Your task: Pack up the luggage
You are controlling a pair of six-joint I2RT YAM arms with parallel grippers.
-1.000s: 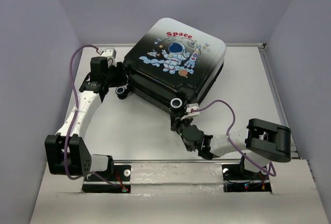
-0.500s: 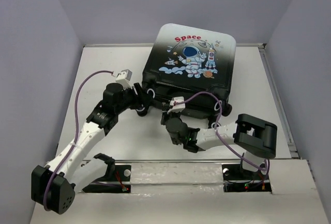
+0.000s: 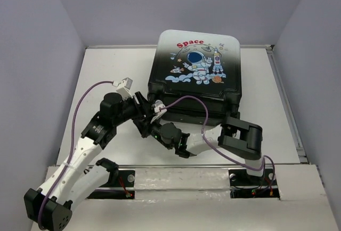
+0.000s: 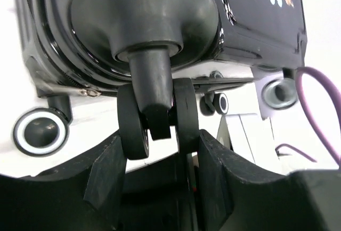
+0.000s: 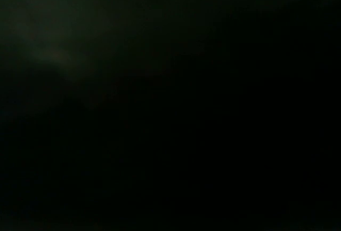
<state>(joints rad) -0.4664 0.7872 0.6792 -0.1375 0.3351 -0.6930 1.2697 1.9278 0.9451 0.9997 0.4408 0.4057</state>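
The luggage [image 3: 197, 71] lies shut and flat on the white table, astronaut and red "Space" print facing up, wheels toward me. My left gripper [image 3: 145, 114] is at its near left corner. In the left wrist view my left gripper [image 4: 160, 146] has its two black fingers on either side of a twin black wheel [image 4: 133, 121] under the shell [image 4: 160, 23], closed on it. My right gripper [image 3: 152, 128] reaches to the same corner, right beside the left one. Its jaws are hidden, and the right wrist view is fully dark.
The table [image 3: 117, 65] is boxed in by grey walls at the left, back and right. A metal rail [image 3: 181, 176] with the arm bases runs along the near edge. Two more wheels [image 4: 40, 131] [image 4: 281, 92] show under the luggage. Purple cables loop over both arms.
The luggage has turned from a slant to square with the table and slid right. My left gripper came inward with the wheel. My right arm swung left to the near left corner.
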